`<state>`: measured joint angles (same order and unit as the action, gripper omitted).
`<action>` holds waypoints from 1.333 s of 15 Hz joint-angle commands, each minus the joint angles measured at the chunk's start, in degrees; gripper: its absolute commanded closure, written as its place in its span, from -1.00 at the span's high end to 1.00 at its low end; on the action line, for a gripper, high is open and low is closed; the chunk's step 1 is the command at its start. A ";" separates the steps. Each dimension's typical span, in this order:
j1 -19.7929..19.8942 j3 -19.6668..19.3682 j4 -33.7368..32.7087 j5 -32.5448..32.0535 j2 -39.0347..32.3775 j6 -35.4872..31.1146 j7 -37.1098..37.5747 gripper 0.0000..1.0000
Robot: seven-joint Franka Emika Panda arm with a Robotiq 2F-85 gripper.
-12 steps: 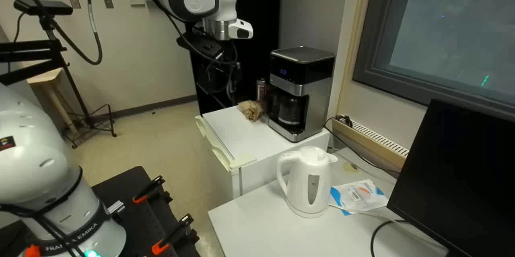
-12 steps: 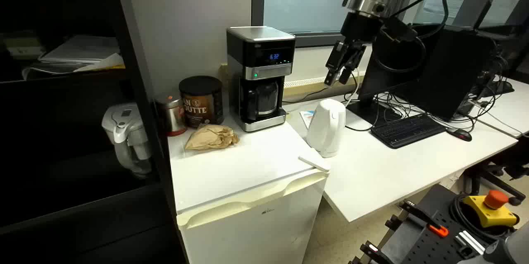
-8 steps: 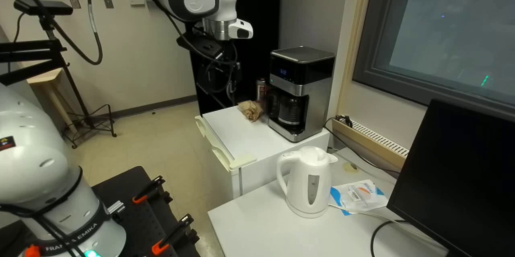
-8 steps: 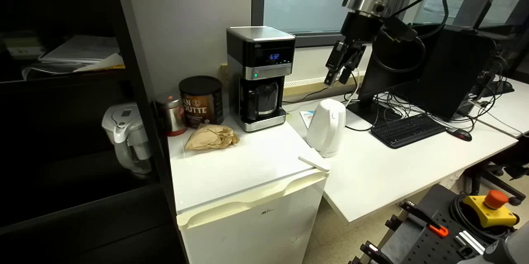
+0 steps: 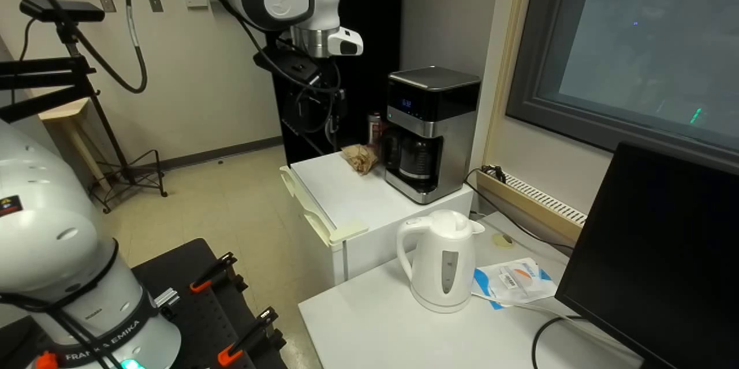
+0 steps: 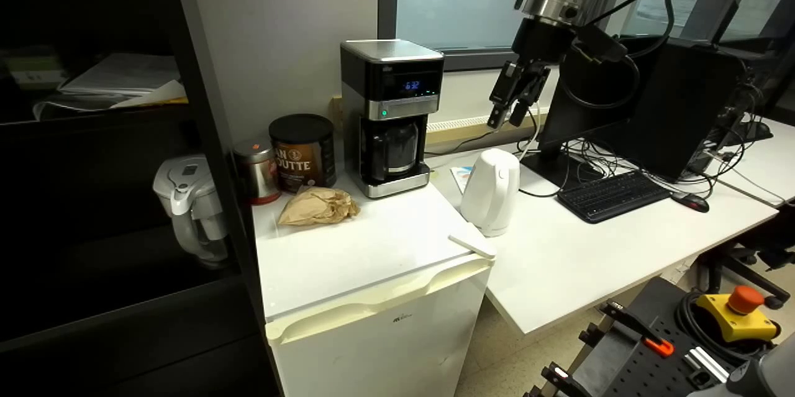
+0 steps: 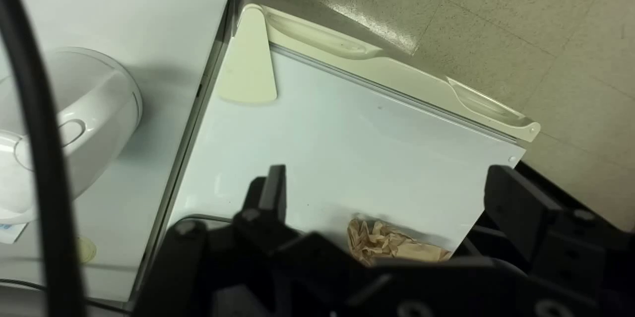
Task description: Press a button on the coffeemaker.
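The coffeemaker [image 6: 357, 89] is a boxy black and silver machine on the white mini fridge, also seen in an exterior view [image 5: 456, 132]. Its front has a blue lit display [image 6: 412, 85], small lit marks beside it, and a green light [image 6: 384, 113] on the silver band. The dark carafe [image 6: 400, 147] sits inside. My gripper [image 6: 505, 118] is open and empty, in the air apart from the coffeemaker; in an exterior view [image 5: 314, 109] it is dark against a black cabinet. In the wrist view the open gripper [image 7: 387, 173] is above the fridge top; its body hides most of the coffeemaker there.
A white kettle [image 6: 490, 195] stands on the white desk [image 6: 559, 266] beside the fridge [image 6: 348, 266]. A brown paper bag [image 6: 318, 206], a coffee can [image 6: 303, 151] and a metal canister [image 6: 258, 173] are left of the coffeemaker. A monitor [image 5: 652, 253] stands on the desk.
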<state>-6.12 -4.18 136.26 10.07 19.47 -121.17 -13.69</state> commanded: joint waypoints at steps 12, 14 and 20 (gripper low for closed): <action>1.21 2.29 1.99 -1.77 -1.40 -10.25 -0.06 1.00; 1.14 3.06 4.07 -3.29 -1.79 -17.84 -0.52 1.00; 3.82 6.44 10.23 -16.44 -4.07 -38.84 3.94 1.00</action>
<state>-4.81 0.09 143.98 0.00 16.42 -151.87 -12.72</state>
